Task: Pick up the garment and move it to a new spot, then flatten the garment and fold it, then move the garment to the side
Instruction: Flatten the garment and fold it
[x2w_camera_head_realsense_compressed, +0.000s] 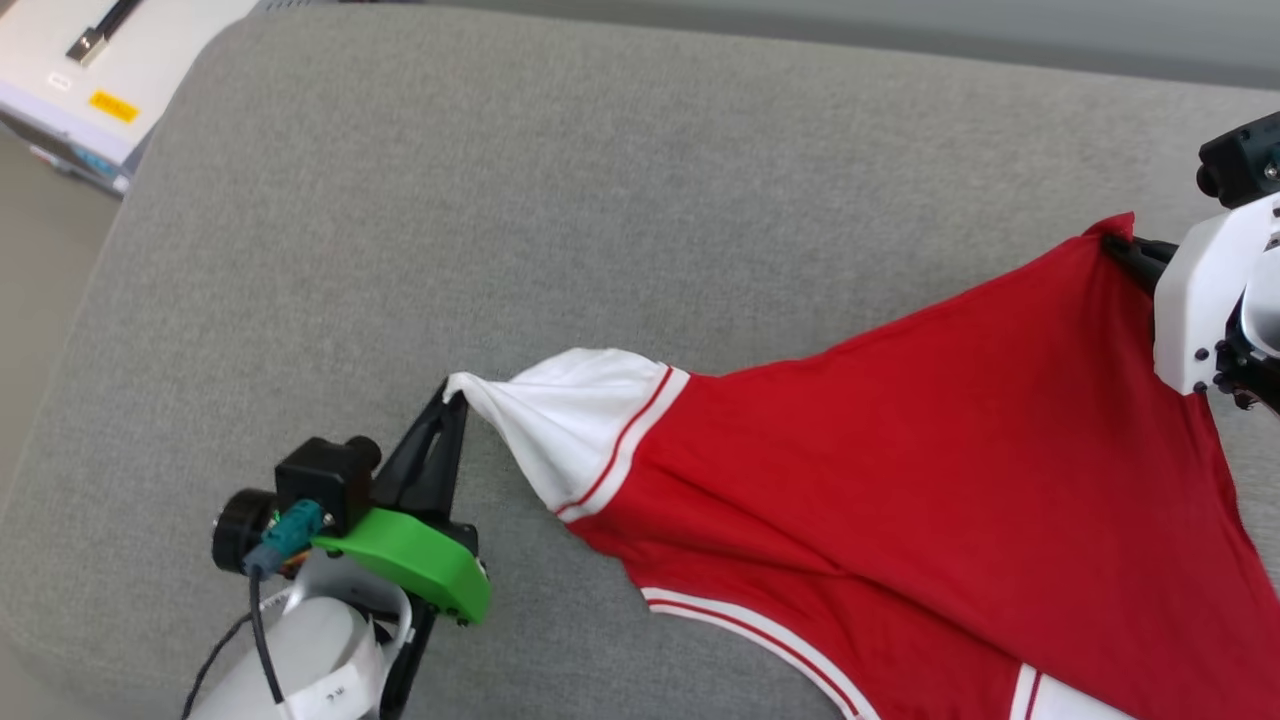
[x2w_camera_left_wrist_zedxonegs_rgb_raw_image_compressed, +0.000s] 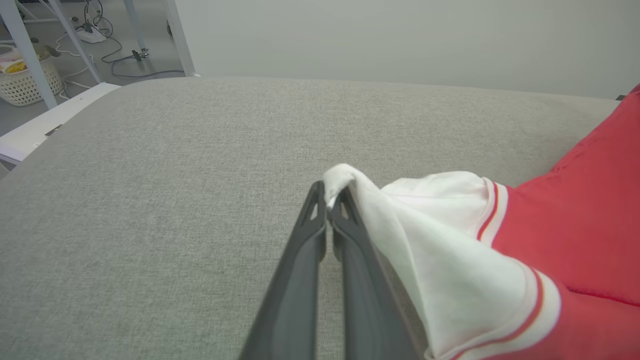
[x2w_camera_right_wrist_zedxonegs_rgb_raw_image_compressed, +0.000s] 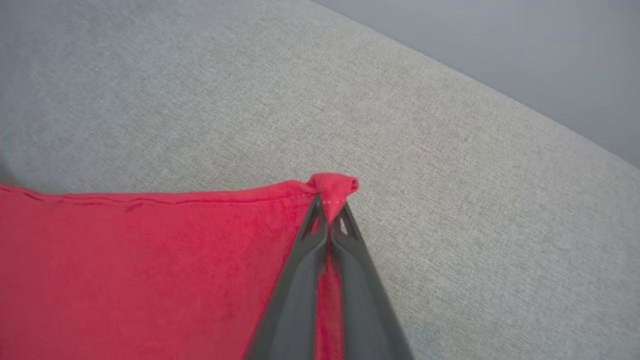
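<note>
1. The garment (x2w_camera_head_realsense_compressed: 900, 430) lies spread on the grey cushion (x2w_camera_head_realsense_compressed: 500, 200), over its right and near part. Its red body is drawn taut between two pinched points.
2. The left gripper (x2w_camera_head_realsense_compressed: 455, 395) is clamped on the tip of the white sleeve (x2w_camera_head_realsense_compressed: 570, 420), near the cushion's middle front, with its jaws nearly together around the cloth.
3. The right gripper (x2w_camera_head_realsense_compressed: 1120, 240) is pinched tight on a red corner (x2w_camera_right_wrist_zedxonegs_rgb_raw_image_compressed: 334, 186), toward the cushion's right edge.
4. As I judge it, two grips this far apart let the arms stretch the cloth flat and carry it without bunching.
</note>
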